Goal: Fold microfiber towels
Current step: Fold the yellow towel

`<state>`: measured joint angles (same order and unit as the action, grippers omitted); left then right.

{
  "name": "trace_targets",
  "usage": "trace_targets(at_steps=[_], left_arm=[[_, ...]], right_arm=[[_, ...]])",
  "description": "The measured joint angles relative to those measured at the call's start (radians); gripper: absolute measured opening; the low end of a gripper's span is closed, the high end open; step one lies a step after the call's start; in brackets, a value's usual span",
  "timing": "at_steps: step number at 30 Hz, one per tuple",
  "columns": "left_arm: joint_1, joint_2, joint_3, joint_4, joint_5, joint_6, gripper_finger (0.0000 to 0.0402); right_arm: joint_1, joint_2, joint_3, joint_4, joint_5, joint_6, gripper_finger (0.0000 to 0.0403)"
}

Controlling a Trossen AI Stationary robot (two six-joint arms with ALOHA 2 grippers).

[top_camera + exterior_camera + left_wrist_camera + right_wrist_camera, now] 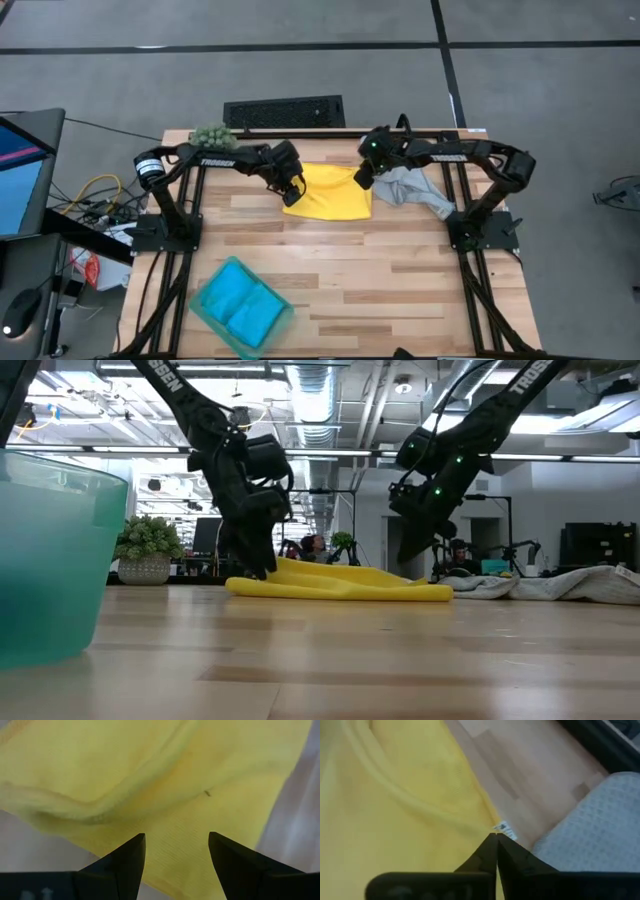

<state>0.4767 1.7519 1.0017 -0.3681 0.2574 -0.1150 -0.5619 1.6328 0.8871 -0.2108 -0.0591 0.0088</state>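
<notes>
A yellow microfiber towel [330, 192] lies rumpled on the middle of the wooden table, toward its far side. My left gripper [293, 192] stands open over the towel's left edge, slanting down, with yellow cloth [175, 780] showing between its fingers. I cannot tell whether it touches the cloth. My right gripper [363, 180] is shut at the towel's far right corner. A light grey towel [415, 190] lies bunched just right of the yellow one. My right gripper hovers empty above the yellow towel's far right corner [487, 827], near the small white tag [504, 828]. The fingers slant down from the table's right. The corner is low at the table, and the rest of the towel lies flat on the wood.
A teal bin [240, 305] holding blue towels stands near the front left. A fuzzy green plant ball [210, 135] and a black grille [285, 112] sit at the far edge. Bare wood stretches across the table's near half.
</notes>
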Motion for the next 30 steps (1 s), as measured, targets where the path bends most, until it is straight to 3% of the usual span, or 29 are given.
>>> trace_targets(at_steps=[5, 8, 12, 24, 30], left_arm=[[0.0, 0.0, -0.039, 0.044, -0.014, -0.027, 0.021], [-0.005, 0.0, -0.041, 0.044, -0.027, -0.027, 0.021], [-0.013, 0.0, -0.041, 0.047, -0.05, -0.026, 0.021], [-0.044, 0.0, -0.041, 0.046, -0.107, -0.01, 0.021], [-0.061, 0.0, -0.041, 0.046, -0.109, -0.026, 0.021]], right_arm=[[-0.017, 0.006, 0.0, -0.019, -0.011, -0.005, 0.0048], [-0.013, 0.007, 0.0, 0.007, -0.095, -0.092, 0.0051], [0.002, 0.007, 0.0, 0.064, -0.097, -0.173, 0.0064], [-0.008, 0.037, 0.0, 0.088, -0.122, -0.244, 0.0179], [-0.005, 0.102, 0.001, 0.086, -0.121, -0.191, 0.0204]])
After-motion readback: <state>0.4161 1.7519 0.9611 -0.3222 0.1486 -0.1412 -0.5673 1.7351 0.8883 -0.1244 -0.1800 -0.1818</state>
